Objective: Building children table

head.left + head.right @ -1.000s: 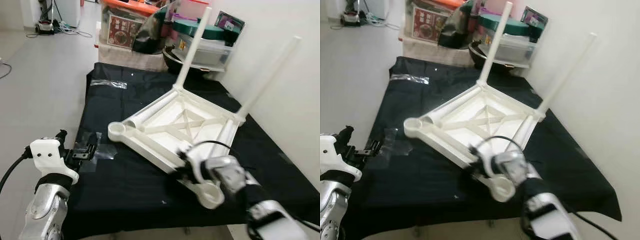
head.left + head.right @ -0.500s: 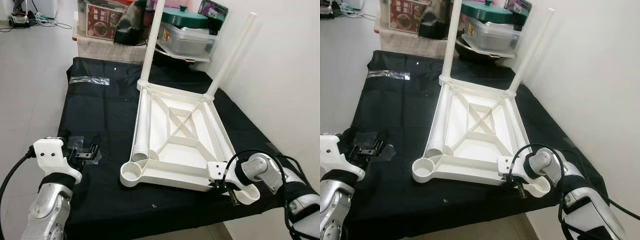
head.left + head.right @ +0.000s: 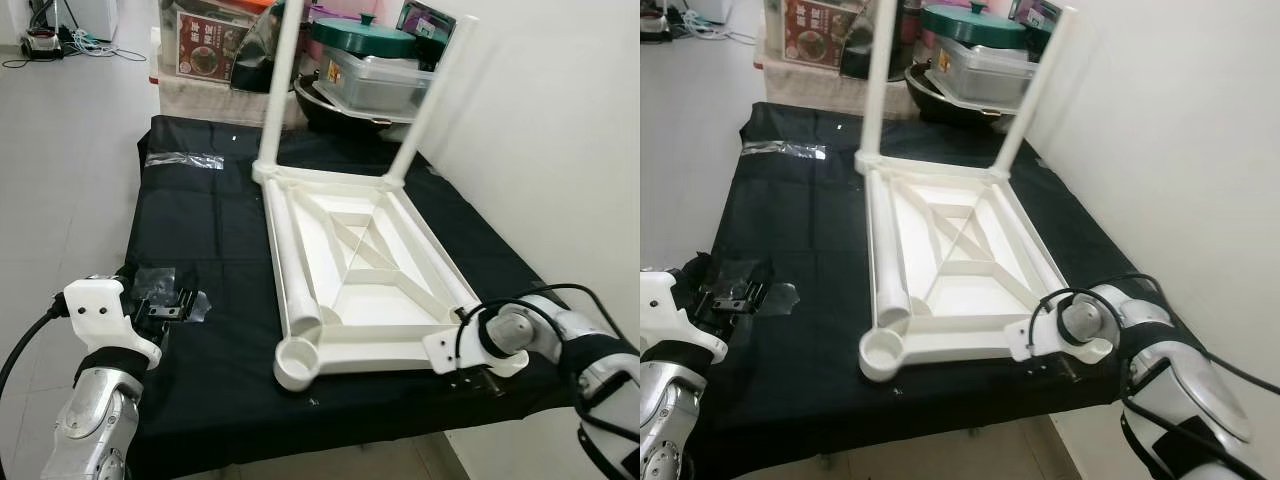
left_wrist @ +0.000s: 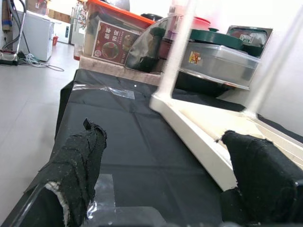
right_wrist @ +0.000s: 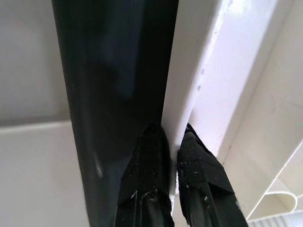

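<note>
A white plastic children's table lies upside down on a black-covered surface. Two white legs stand up from its far corners. A loose third leg lies inside the frame along its left side. The near-left corner socket holds nothing. My right gripper is at the near-right corner, shut on the table's thin rim. My left gripper hovers open over the surface's left edge, apart from the table, above a crumpled clear wrapper.
A white wall runs close along the right. Storage boxes and a green-lidded container crowd the far end. A strip of clear tape lies on the cloth. Open floor is on the left.
The table has swung round with my right gripper holding its corner, so its short edge faces me. The camera shifted too. My left gripper stayed in place.
</note>
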Tool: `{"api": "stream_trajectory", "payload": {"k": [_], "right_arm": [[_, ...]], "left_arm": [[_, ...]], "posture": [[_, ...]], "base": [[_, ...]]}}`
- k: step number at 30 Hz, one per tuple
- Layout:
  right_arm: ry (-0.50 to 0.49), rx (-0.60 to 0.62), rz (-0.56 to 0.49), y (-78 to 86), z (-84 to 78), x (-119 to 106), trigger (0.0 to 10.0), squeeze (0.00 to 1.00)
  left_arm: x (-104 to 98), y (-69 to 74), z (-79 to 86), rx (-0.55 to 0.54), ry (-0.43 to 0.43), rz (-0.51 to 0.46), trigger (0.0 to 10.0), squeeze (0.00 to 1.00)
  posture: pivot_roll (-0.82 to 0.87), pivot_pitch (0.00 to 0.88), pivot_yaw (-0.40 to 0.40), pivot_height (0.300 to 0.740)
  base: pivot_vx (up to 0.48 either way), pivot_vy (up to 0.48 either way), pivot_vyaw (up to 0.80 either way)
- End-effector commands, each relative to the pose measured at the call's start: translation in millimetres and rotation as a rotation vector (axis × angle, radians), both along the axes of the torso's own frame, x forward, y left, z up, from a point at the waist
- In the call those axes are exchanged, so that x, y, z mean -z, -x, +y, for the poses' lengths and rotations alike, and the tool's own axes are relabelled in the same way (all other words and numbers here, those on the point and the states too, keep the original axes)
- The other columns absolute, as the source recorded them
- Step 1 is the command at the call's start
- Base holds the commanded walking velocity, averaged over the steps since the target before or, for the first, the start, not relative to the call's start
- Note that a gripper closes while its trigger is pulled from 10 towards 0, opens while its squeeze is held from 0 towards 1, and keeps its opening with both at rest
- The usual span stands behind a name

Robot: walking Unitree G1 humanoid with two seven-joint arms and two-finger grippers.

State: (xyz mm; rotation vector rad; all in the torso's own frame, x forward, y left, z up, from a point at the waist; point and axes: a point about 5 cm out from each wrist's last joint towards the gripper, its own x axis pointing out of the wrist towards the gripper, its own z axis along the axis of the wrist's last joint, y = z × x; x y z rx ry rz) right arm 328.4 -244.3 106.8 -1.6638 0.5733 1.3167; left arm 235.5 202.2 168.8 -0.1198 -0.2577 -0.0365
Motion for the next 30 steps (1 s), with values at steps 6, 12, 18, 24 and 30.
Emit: {"api": "stream_trajectory", "payload": {"k": [6,12,18,24,30], "right_arm": [[-0.181,0.035,-0.224,-25.6,29.7,-19,0.0,0.0],[-0.314,0.314,-0.151,-30.5,33.6,-10,10.0,0.0],[-0.444,0.538,-0.083,-31.2,40.6,2,10.0,0.0],[-0.599,0.594,0.068,-27.6,80.6,17,10.0,0.0],[-0.611,0.613,0.137,-17.0,86.4,33,10.0,0.0]], "left_arm": [[3,-2.1,-2.6,0.029,-0.003,0.024,10.0,0.0],[3,-2.5,-2.3,0.025,-0.003,0.024,10.0,0.0],[3,-2.4,-2.4,0.023,0.0,0.021,10.0,0.0],[2,-3.5,-3.3,0.029,0.001,0.02,10.0,0.0],[3,-2.4,-2.2,0.025,0.001,0.022,10.0,0.0]], "posture": [[0.15,0.0,-0.215,0.74],[0.15,0.0,-0.222,0.74],[0.14,0.0,-0.223,0.74],[0.14,0.0,-0.221,0.74],[0.15,0.0,-0.227,0.74]], "base": [[0.0,0.0,0.0],[0.0,0.0,0.0],[0.0,0.0,0.0],[0.0,0.0,0.0],[0.0,0.0,0.0]]}}
